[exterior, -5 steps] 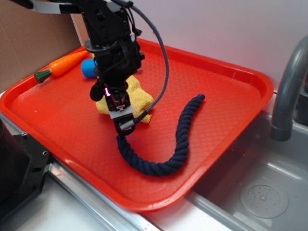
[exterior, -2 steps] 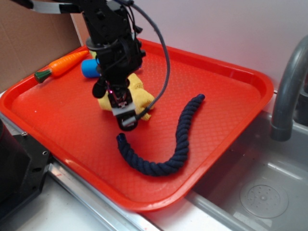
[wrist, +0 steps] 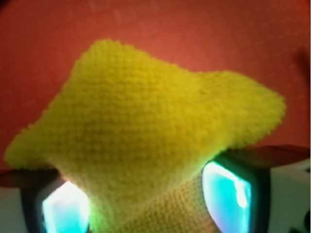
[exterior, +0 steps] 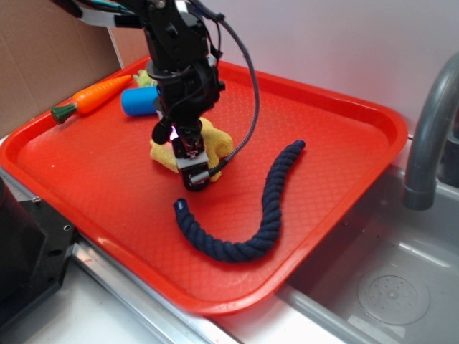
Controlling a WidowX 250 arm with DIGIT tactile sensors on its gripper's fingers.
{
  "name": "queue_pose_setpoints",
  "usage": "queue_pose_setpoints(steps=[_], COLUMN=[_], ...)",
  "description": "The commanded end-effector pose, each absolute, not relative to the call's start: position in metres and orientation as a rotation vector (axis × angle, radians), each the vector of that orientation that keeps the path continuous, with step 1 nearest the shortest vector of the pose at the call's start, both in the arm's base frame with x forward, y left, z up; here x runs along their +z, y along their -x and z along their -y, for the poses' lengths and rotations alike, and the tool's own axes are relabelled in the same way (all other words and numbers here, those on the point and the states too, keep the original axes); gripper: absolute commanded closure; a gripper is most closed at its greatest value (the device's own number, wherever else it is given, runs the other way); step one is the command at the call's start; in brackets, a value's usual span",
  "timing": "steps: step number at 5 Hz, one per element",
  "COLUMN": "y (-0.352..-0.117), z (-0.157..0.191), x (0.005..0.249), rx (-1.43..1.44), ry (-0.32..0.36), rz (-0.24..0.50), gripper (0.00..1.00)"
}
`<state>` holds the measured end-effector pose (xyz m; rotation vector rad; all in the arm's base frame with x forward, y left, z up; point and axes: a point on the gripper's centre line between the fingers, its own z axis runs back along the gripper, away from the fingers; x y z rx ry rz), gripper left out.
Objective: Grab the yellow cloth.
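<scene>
The fingers (wrist: 226, 196) stand one on each side of the yellow cloth (wrist: 146, 131) in the wrist view, its lower part narrowed between them and its bunched upper part fanning out above, so the gripper (exterior: 192, 163) is clamped on the cloth; in the exterior view the cloth (exterior: 215, 141) shows as a yellow bunch behind and beside the black gripper, over the left middle of the red tray (exterior: 344, 115); whether it touches the tray floor cannot be told. Compared with a second ago the arm has shifted toward the back of the tray and a little right, and the cloth has moved with it; earlier the gripper tip stood just above the near end of the dark blue rope (exterior: 247, 215), now it is clearly apart from that end; the rope has not moved. A blue cylinder (exterior: 138, 101) and a toy carrot (exterior: 93, 97) lie at the far left of the tray, unchanged; a grey faucet (exterior: 430, 136) rises at the right over the sink (exterior: 387, 287).
</scene>
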<state>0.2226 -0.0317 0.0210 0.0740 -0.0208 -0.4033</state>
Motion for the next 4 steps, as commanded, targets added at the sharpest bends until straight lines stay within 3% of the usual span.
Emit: queue_pose_setpoints(steps=[1, 2, 4], y=[-0.221, -0.218, -0.208], z=[0.022, 0.015, 0.002], x=[0.036, 0.049, 0.077], rx=[-0.264, -0.214, 0.082], ry=[-0.071, -0.053, -0.145], rz=[0.048, 0.038, -0.067], gripper=[1.0, 1.0, 1.0])
